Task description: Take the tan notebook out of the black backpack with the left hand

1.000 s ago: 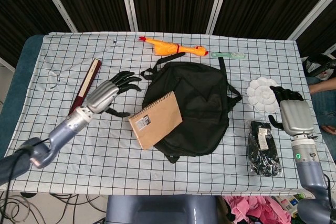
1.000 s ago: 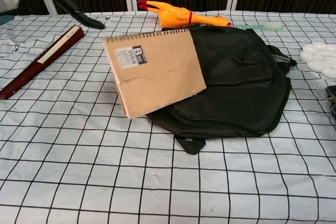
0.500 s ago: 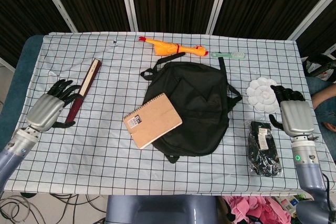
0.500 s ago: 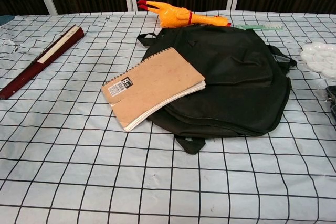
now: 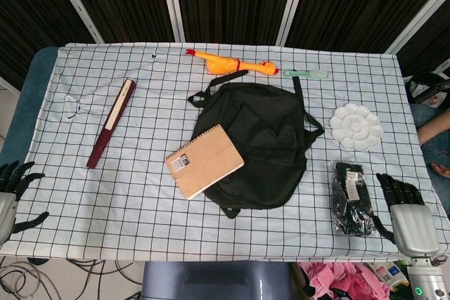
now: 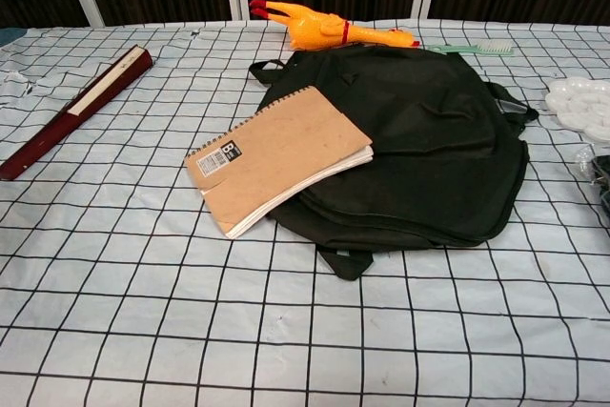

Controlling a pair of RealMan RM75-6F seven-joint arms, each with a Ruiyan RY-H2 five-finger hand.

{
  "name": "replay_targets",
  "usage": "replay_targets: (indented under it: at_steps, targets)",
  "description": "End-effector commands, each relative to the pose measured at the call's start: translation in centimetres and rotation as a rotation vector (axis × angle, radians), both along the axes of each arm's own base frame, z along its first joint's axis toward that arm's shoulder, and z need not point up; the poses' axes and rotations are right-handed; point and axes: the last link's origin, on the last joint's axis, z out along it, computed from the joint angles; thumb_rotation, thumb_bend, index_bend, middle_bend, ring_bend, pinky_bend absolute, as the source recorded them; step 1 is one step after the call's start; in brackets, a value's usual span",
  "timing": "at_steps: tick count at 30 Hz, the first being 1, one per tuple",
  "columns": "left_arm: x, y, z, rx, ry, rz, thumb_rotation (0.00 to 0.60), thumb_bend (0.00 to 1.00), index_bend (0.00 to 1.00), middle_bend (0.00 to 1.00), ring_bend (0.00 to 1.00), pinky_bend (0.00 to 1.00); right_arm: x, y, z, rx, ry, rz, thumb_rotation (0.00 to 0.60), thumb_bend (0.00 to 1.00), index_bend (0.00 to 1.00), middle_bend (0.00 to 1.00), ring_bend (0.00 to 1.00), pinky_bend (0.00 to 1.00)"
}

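Observation:
The tan spiral notebook lies flat, partly on the checked cloth and partly on the left edge of the black backpack. Nothing holds it. My left hand is at the far left edge of the table in the head view, fingers spread, far from the notebook. At the front right corner my right hand is empty too, fingers apart, just right of a black bundle. Neither hand shows in the chest view.
A dark red folded fan lies at the left. A yellow rubber chicken and a green brush lie at the back. A white flower-shaped palette and a black bundle lie at the right.
The left hand has let go of the notebook, which dropped flat, and drawn back to the table's left edge. The right hand has slid back to the front right corner.

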Motion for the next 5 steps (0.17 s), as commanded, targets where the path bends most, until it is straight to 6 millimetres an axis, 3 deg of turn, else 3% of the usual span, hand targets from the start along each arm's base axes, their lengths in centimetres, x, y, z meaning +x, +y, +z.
replay_targets:
  at_steps: [1, 5]
  targets:
    - [-0.21, -0.11, 0.14, -0.030, -0.017, 0.046, 0.600, 0.06, 0.22, 0.10, 0.00, 0.00, -0.52, 1.39, -1.02, 0.011, 0.018, -0.008, 0.600, 0.24, 0.02, 0.06, 0.11, 0.14]
    - [-0.10, 0.38, 0.02, -0.014, -0.007, 0.025, 0.600, 0.06, 0.22, 0.06, 0.00, 0.00, -0.29, 1.30, -1.22, 0.001, 0.011, -0.006, 0.600, 0.24, 0.00, 0.04, 0.10, 0.14]
